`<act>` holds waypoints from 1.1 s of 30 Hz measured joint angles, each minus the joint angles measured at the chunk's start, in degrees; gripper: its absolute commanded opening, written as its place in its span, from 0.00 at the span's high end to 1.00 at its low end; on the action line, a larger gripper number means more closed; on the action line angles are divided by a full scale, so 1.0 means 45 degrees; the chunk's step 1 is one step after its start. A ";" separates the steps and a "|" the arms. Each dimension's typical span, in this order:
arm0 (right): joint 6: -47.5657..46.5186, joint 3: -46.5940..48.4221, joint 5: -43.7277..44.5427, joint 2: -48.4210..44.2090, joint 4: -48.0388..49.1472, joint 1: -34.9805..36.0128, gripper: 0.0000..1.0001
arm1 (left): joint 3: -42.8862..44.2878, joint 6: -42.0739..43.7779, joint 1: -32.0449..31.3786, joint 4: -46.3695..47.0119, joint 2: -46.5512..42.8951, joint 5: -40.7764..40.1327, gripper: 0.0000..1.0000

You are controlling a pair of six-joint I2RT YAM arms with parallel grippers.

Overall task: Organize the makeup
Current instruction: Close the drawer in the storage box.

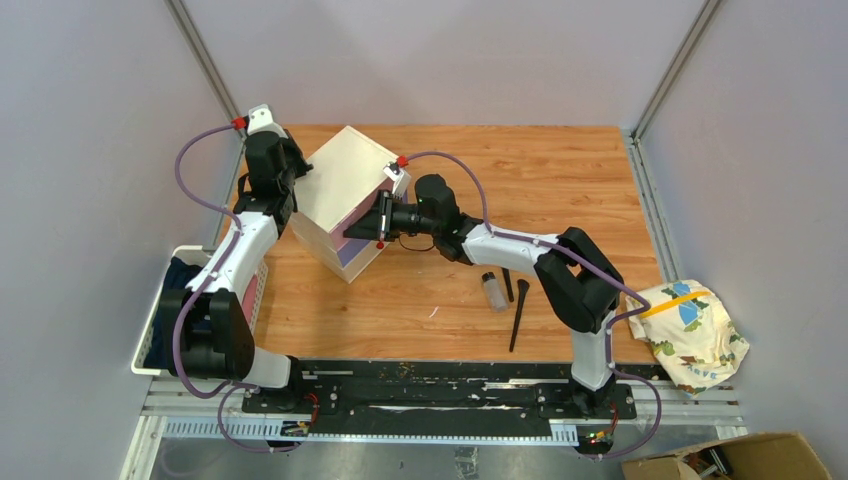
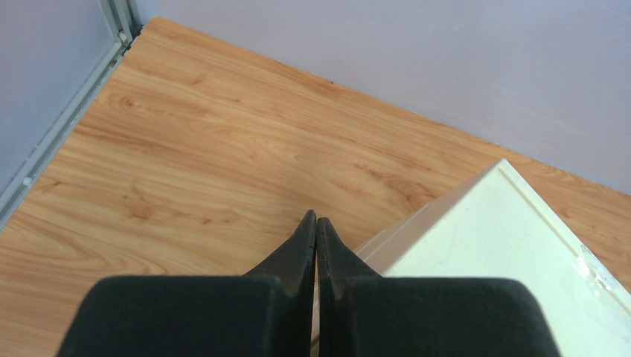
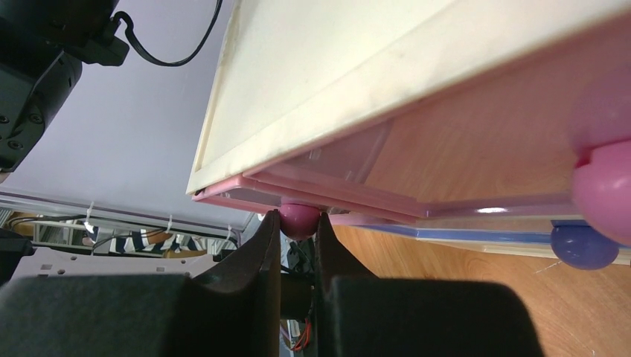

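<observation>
The makeup on the table is a small clear bottle and two slim black brushes, lying right of centre. The cream box with pink and purple drawers stands at an angle at the back left. My right gripper is shut on a pink drawer knob on the box's front; from above the right gripper sits at the drawer face. My left gripper is shut with nothing in it, at the box's far left corner; from above the left gripper shows there too.
A purple knob and a second pink knob stick out of the drawers to the right. A white basket holding dark cloth sits off the table's left edge. A patterned cloth lies at the right edge, a cardboard box below it.
</observation>
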 measured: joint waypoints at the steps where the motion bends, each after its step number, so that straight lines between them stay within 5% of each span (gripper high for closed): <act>1: -0.0029 0.0000 0.0029 0.0000 -0.0010 0.0000 1.00 | 0.0000 0.0000 0.0000 0.0000 0.0000 0.0000 1.00; 17: -0.0141 0.0554 0.0073 0.0136 -0.0753 0.0000 1.00 | 0.0000 -0.0005 0.0000 0.0005 0.0000 -0.0010 1.00; 25: -0.0199 0.0539 0.0053 0.0165 -0.0670 0.0000 0.72 | 0.0000 -0.0005 0.0000 0.0010 -0.0005 -0.0015 1.00; 33: -0.0544 -0.1579 0.0520 -0.1535 -0.0461 -0.0078 0.65 | 0.0000 -0.0044 -0.0049 -0.0005 -0.0010 0.0000 1.00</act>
